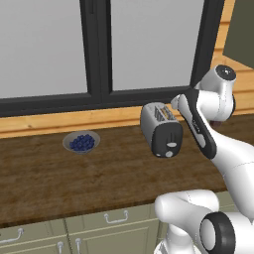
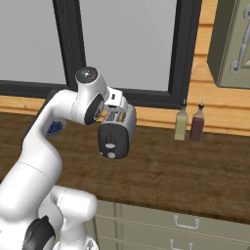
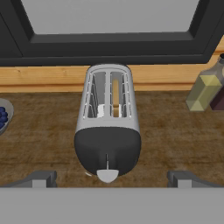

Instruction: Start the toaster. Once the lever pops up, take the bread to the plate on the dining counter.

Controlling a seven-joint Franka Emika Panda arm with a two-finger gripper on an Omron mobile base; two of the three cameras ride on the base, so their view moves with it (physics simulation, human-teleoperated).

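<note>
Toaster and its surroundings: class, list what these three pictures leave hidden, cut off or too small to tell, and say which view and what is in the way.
- Bread: hand view, sunk in the toaster slot; just a tan strip shows.
- Lever: right base view, too small to judge its height.
- Bowl of blueberries: right base view, mostly behind the arm.
- Dark bottle: hand view, cut by the right edge.
- Gripper: hand view, only fingertips show.

The toaster (image 2: 116,131) stands on the dark wood table (image 2: 166,171), black end face forward, the arm's wrist just behind it. Two bottles (image 2: 189,123) stand right.
</note>
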